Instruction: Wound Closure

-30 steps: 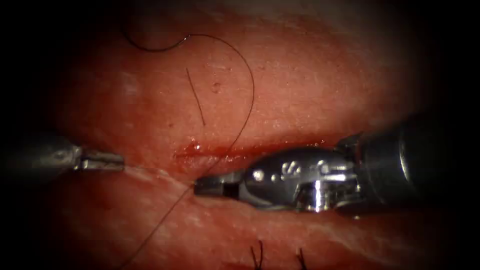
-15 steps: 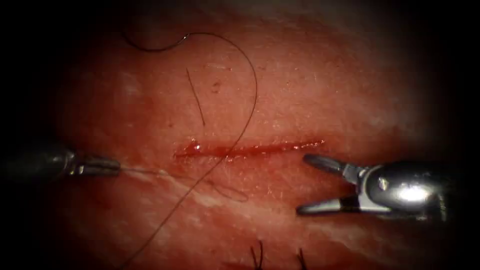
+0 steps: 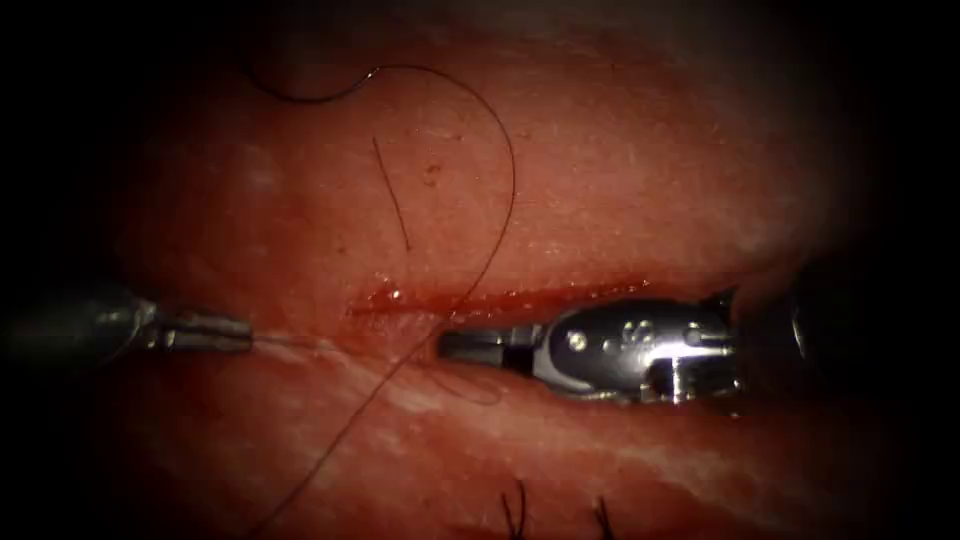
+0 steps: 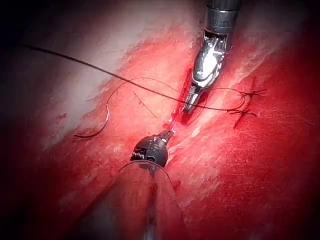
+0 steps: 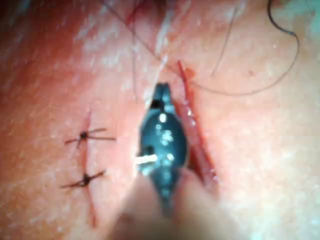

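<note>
The cut (image 3: 520,297) runs across the tissue (image 3: 640,170), wet with red fluid. My left tool (image 3: 245,335) sits off the cut's left end with its jaws shut on a pale strand of thread (image 3: 300,343). My right tool (image 3: 445,345) lies along the cut's near edge. Its jaws are shut where the dark thread (image 3: 510,180) crosses the left end of the cut. The curved needle (image 3: 300,95) lies free on the tissue at the far upper left, held by neither tool and not in the tissue. The needle (image 4: 100,125) also lies loose in the left wrist view.
Two tied stitches (image 3: 515,510) (image 3: 603,515) show at the near edge, and both stitches (image 5: 84,135) (image 5: 85,177) appear in the right wrist view. A short cut end of thread (image 3: 392,195) lies on the tissue above the cut. A small thread loop (image 3: 480,395) rests below the right tool.
One second ago the right tool was shut at the thread. It then drew back to the right with jaws open, and has now come back leftward and shut. The left tool has barely moved.
</note>
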Robot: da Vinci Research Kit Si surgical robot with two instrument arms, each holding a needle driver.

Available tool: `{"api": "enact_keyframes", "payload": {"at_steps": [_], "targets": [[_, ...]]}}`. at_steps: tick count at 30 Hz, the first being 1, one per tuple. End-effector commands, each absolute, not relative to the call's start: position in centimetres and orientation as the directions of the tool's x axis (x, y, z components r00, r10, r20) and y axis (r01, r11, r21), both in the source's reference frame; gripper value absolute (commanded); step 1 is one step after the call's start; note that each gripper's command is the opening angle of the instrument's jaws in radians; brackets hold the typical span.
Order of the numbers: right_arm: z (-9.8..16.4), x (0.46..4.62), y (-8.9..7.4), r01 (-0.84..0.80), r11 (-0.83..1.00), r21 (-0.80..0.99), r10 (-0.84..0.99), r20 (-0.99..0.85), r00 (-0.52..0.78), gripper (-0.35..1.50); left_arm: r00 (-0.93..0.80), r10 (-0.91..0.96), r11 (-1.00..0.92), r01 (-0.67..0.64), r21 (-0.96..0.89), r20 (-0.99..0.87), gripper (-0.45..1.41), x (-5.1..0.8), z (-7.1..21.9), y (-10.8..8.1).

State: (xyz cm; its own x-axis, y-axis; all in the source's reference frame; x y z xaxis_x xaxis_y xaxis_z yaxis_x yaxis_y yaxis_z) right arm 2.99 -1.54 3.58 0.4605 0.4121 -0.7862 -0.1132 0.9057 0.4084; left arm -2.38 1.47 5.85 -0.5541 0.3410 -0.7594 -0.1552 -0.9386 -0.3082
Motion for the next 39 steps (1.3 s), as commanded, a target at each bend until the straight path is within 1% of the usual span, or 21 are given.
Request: {"api": "enact_keyframes", "payload": {"at_steps": [1,5,10,19,20,21,23,25,28,32,34,39], "targets": [[3.6,3.18,-1.7,-0.092,0.907,0.411,0.406,-0.794,0.452,-0.35,-0.548,0.344,-0.938,-0.158,-0.310,-0.763,-0.45,-2.45,6.0,1.5],[3.5,3.34,-1.7,-0.063,0.908,0.413,0.397,-0.806,0.440,-0.35,-0.524,0.346,-0.938,-0.169,-0.303,-0.778,-0.45,-2.49,6.1,1.5],[3.4,3.46,-1.7,-0.040,0.911,0.410,0.393,-0.836,0.384,-0.35,-0.503,0.340,-0.940,-0.184,-0.286,-0.795,-0.45,-2.59,6.4,1.6],[3.4,3.47,-1.6,-0.059,0.915,0.399,0.396,-0.862,0.317,-0.35,-0.498,0.336,-0.942,-0.197,-0.273,-0.799,-0.45,-2.74,7.0,1.5],[3.4,3.47,-1.6,-0.061,0.916,0.397,0.396,-0.864,0.312,-0.32,-0.498,0.334,-0.942,-0.195,-0.272,-0.800,-0.45,-2.74,7.0,1.5],[3.4,3.47,-1.6,-0.066,0.916,0.395,0.396,-0.867,0.301,-0.21,-0.497,0.338,-0.941,-0.198,-0.275,-0.799,-0.45,-2.75,7.0,1.5],[3.4,3.48,-1.6,-0.074,0.917,0.391,0.396,-0.874,0.283,-0.10,-0.497,0.336,-0.942,-0.195,-0.274,-0.800,-0.45,-2.75,7.1,1.5],[3.4,3.49,-1.6,-0.086,0.918,0.387,0.395,-0.882,0.258,0.11,-0.496,0.341,-0.940,-0.198,-0.278,-0.799,-0.45,-2.75,7.1,1.5],[3.4,3.51,-1.6,-0.104,0.919,0.381,0.395,-0.891,0.225,0.31,-0.494,0.340,-0.940,-0.194,-0.280,-0.800,-0.45,-2.76,7.1,1.4],[3.4,3.57,-1.5,-0.139,0.918,0.372,0.393,-0.899,0.192,0.51,-0.493,0.338,-0.941,-0.189,-0.281,-0.802,-0.45,-2.79,7.0,1.4],[3.4,3.58,-1.5,-0.159,0.916,0.367,0.393,-0.901,0.186,0.56,-0.492,0.337,-0.941,-0.187,-0.281,-0.803,-0.45,-2.80,7.0,1.4],[3.4,3.57,-1.5,-0.198,0.915,0.352,0.388,-0.903,0.183,0.56,-0.490,0.335,-0.942,-0.179,-0.283,-0.805,-0.45,-2.82,6.9,1.2]]}}
